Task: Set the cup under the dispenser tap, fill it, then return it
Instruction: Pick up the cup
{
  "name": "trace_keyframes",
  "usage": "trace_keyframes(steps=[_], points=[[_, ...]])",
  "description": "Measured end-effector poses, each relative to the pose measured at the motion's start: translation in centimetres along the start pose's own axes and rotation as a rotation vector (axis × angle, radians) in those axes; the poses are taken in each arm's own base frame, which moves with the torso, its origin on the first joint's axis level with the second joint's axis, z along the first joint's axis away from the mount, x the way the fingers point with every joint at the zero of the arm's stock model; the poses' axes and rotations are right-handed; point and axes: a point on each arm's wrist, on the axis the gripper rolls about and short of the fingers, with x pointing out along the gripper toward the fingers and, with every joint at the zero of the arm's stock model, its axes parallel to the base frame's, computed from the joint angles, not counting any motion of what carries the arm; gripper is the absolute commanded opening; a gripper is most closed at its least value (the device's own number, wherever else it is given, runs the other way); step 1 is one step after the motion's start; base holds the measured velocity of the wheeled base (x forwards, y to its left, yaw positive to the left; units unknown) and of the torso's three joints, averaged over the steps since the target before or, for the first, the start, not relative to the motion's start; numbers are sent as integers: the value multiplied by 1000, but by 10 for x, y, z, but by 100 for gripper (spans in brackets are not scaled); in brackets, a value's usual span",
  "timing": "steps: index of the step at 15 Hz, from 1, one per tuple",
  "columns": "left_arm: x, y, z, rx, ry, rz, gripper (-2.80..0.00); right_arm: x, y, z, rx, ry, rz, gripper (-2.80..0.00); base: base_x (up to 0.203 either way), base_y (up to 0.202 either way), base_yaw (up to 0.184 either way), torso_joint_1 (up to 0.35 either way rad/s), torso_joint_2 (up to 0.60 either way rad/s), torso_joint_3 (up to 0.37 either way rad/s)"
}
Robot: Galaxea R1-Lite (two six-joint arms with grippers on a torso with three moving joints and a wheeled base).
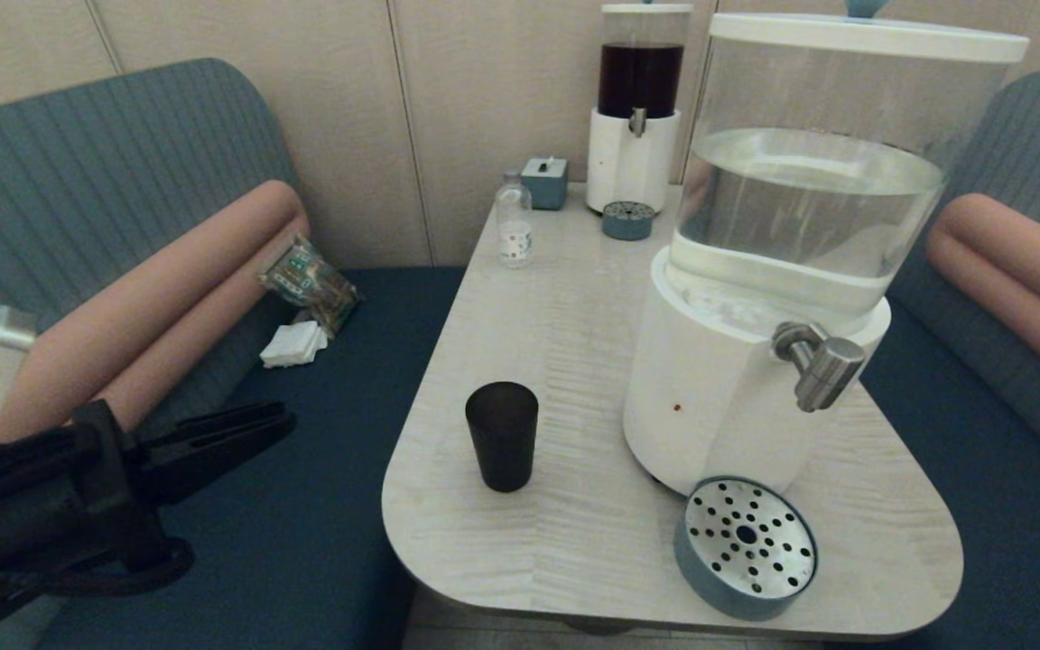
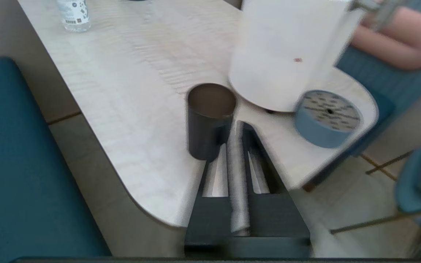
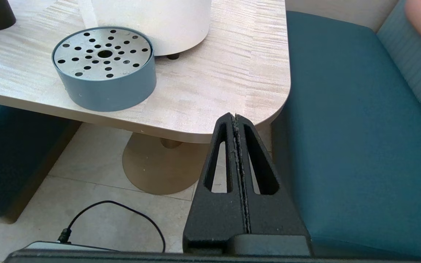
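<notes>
The dark tapered cup [image 1: 502, 435] [image 2: 208, 120] stands upright on the table [image 1: 565, 298], left of the big white-based water dispenser [image 1: 710, 397]. Its steel tap [image 1: 820, 364] juts out over the table, with a round perforated drip tray [image 1: 746, 546] [image 2: 325, 118] [image 3: 104, 69] below and in front of it. My left gripper [image 1: 283, 421] [image 2: 235, 126] hovers off the table's left edge at about cup height. It points at the cup, slightly open, with nothing between its fingers. My right gripper [image 3: 235, 116] is shut and empty, low beside the table's near right corner.
At the table's far end stand a small clear bottle [image 1: 514, 221], a blue box [image 1: 544, 182], a dark-liquid dispenser [image 1: 637, 108] and its small drip tray [image 1: 627, 219]. A snack packet [image 1: 308, 282] and napkins [image 1: 294, 343] lie on the left sofa seat.
</notes>
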Motion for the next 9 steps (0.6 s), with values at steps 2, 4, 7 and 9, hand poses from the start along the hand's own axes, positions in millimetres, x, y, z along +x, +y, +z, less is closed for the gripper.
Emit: trace_keyframes(steps=[2, 4, 7, 9], points=[[20, 18, -17, 6, -6, -1, 0, 0, 0, 0, 0, 0, 0, -280, 0, 0, 0, 0, 0, 0], [35, 32, -38, 2, -10, -6, 0, 0, 0, 0, 0, 0, 0, -280, 0, 0, 0, 0, 0, 0], [49, 44, -61, -4, -6, -63, 0, 0, 0, 0, 0, 0, 0, -280, 0, 0, 0, 0, 0, 0], [57, 50, -78, -48, 45, -80, 0, 0, 0, 0, 0, 0, 0, -280, 0, 0, 0, 0, 0, 0]])
